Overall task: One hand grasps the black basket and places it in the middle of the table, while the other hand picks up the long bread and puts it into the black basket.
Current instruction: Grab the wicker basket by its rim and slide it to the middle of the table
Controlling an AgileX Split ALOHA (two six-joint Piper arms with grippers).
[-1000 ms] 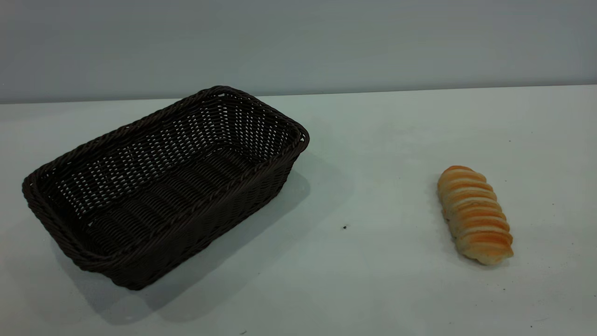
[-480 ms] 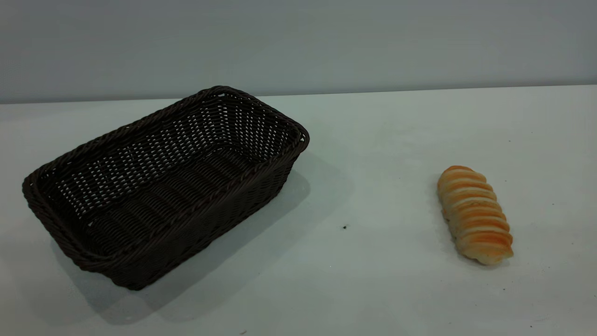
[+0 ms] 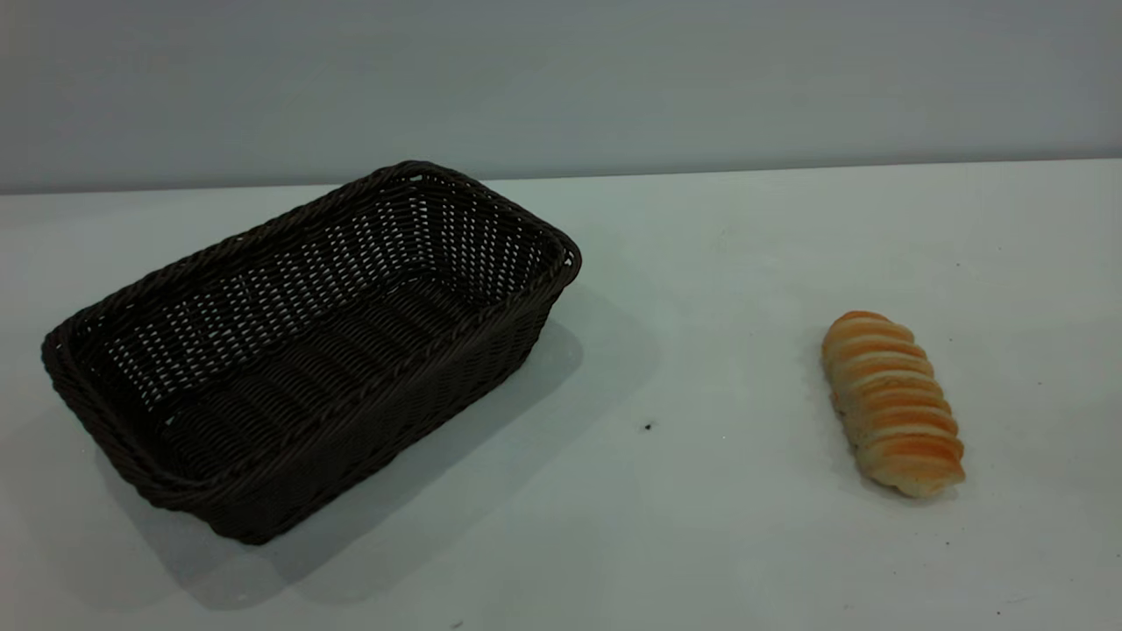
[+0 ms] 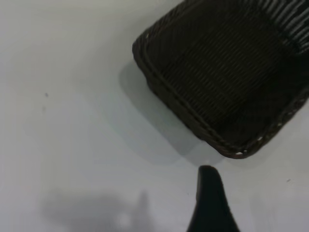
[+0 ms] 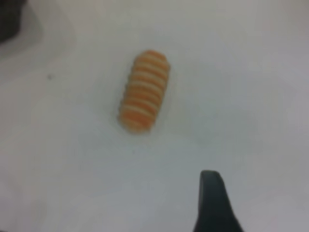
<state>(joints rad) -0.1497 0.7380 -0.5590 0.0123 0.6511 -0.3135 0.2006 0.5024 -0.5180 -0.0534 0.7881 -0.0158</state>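
Note:
The black basket [image 3: 386, 370] lies empty on the left part of the white table [image 3: 701, 254], set at a slant. The long bread [image 3: 892, 403], golden-orange with pale ridges, lies on the table at the right, well apart from the basket. Neither gripper shows in the exterior view. In the left wrist view a dark part of my left gripper [image 4: 208, 198] hangs above bare table, just off one short end of the basket [image 4: 166, 94]. In the right wrist view a dark part of my right gripper [image 5: 215, 203] hangs above bare table, a short way from the bread [image 5: 144, 92].
A small dark speck [image 3: 648, 427] marks the table between basket and bread. A grey wall [image 3: 561, 79] stands behind the table's far edge. A dark corner of the basket [image 5: 9, 19] shows at the edge of the right wrist view.

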